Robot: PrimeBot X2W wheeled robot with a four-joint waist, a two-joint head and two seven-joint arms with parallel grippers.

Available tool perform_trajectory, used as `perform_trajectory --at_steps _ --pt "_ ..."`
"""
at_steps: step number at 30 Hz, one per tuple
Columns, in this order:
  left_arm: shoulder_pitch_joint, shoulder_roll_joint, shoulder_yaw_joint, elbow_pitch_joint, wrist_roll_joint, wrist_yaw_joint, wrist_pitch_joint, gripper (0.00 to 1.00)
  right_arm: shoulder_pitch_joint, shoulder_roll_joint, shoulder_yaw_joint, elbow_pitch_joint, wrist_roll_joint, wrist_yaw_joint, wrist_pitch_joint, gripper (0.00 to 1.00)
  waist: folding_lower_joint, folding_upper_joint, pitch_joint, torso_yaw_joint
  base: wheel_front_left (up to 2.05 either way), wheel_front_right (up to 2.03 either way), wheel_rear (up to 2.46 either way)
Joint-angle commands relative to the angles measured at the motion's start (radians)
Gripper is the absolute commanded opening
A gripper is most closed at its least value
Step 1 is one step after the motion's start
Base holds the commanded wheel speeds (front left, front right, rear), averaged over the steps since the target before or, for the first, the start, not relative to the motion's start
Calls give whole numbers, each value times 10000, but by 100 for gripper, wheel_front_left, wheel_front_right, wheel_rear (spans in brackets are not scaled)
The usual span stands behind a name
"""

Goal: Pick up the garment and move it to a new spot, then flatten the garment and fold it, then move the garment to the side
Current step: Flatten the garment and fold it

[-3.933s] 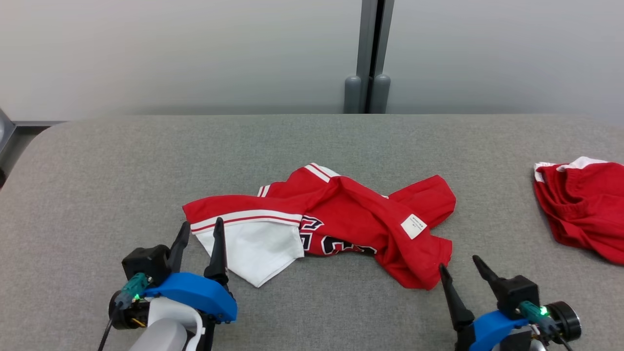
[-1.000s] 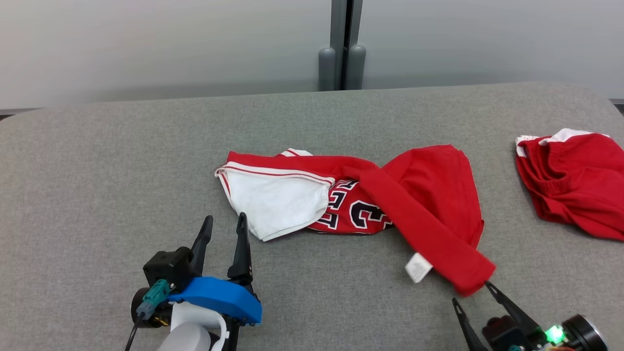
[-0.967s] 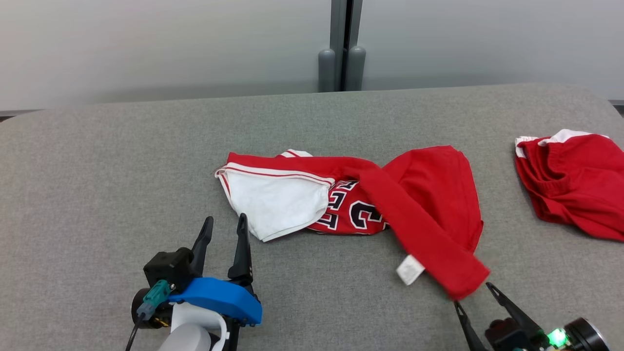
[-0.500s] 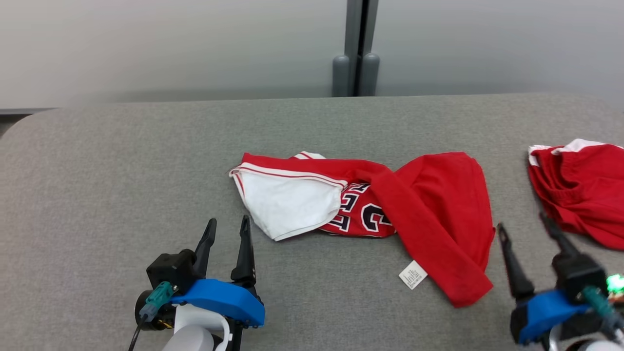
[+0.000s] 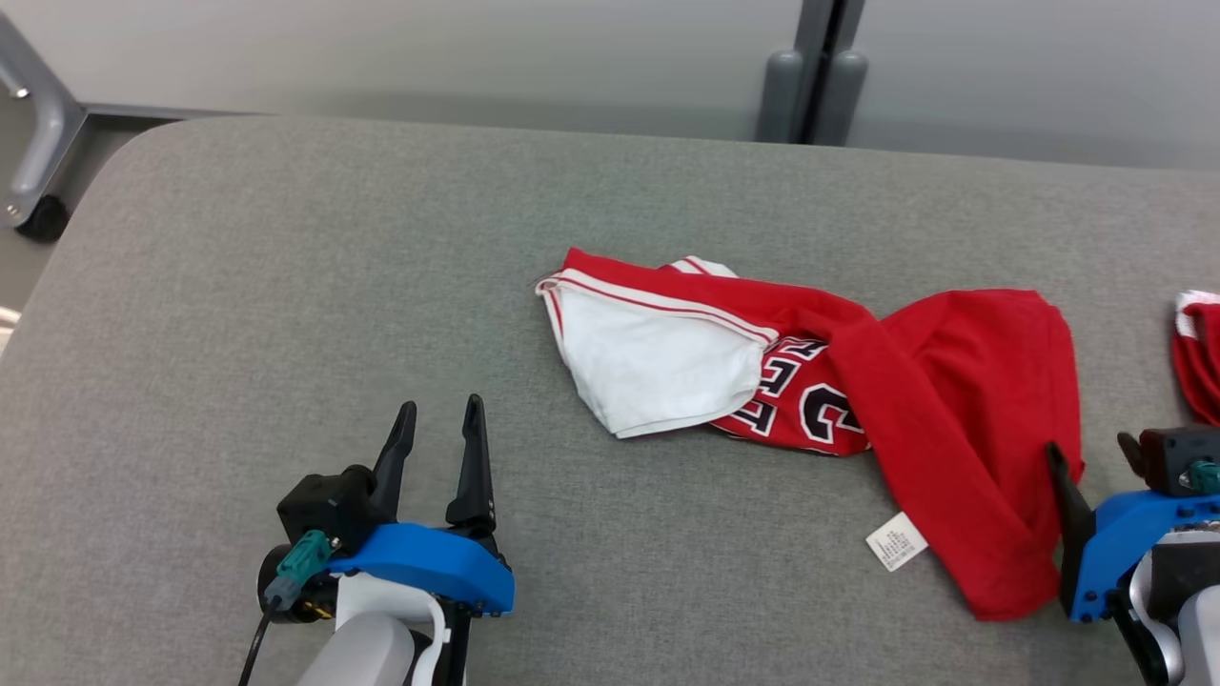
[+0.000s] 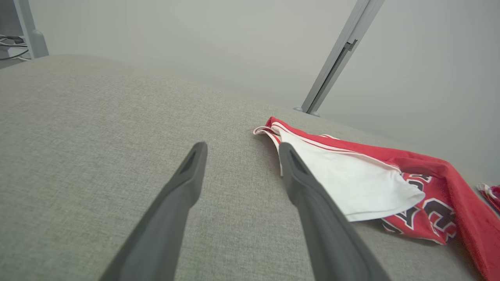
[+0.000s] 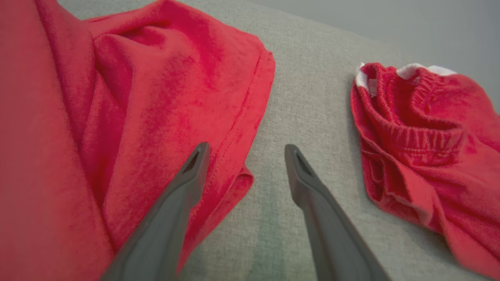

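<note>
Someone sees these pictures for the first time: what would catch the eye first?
A crumpled red jersey with a white panel and dark numbers lies in the middle of the grey fabric table. A second red garment with an elastic waistband lies to its right. The open right gripper points at the jersey's right edge.

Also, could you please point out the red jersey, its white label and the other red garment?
red jersey (image 5: 963,381), head view, on plain red fabric.
white label (image 5: 897,541), head view, on its middle.
other red garment (image 7: 425,134), right wrist view, on the gathered waistband.
</note>
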Motion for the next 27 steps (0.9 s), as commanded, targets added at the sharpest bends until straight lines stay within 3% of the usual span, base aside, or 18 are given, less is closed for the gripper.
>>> perform_trajectory --at_steps 1,5,6,7,8,9,10,12,27 --pt "-100 0 86 -6 1 -41 -68 100 -215 -180 115 422 320 1 190 100 -2 -1 174 219 0 0 0" --pt "-77 15 159 -16 12 -47 -95 100 -356 -412 532 1104 1121 1 692 100 -2 -1 200 266 0 0 0" --pt "-82 20 167 -34 19 -40 -92 100 -372 -453 637 1243 1328 1 834 92 -2 -1 207 264 0 0 0" --pt "-91 19 171 -61 32 -20 -97 100 -418 -480 756 1343 1571 1 971 44 -2 -1 218 257 0 0 0" --pt "-116 18 175 -86 48 -2 -103 100 -462 -552 838 1407 1772 1 1088 31 -2 -1 237 248 0 0 0" --pt "-151 25 183 -100 57 4 -107 100 -548 -662 895 1467 1955 0 1167 11 -2 -1 263 237 0 0 0" --pt "-186 30 192 -116 72 2 -111 100 -672 -792 957 1497 2091 0 1200 0 -2 -1 298 229 0 0 0" --pt "-367 11 196 -213 104 -44 -124 100 -1628 -1439 1152 1578 1943 0 842 0 -2 -1 554 254 0 0 0" --pt "-822 -318 153 -94 202 -253 -151 100 -4866 -2447 1604 3964 549 1 -465 0 -2 -1 1398 913 0 0 0"
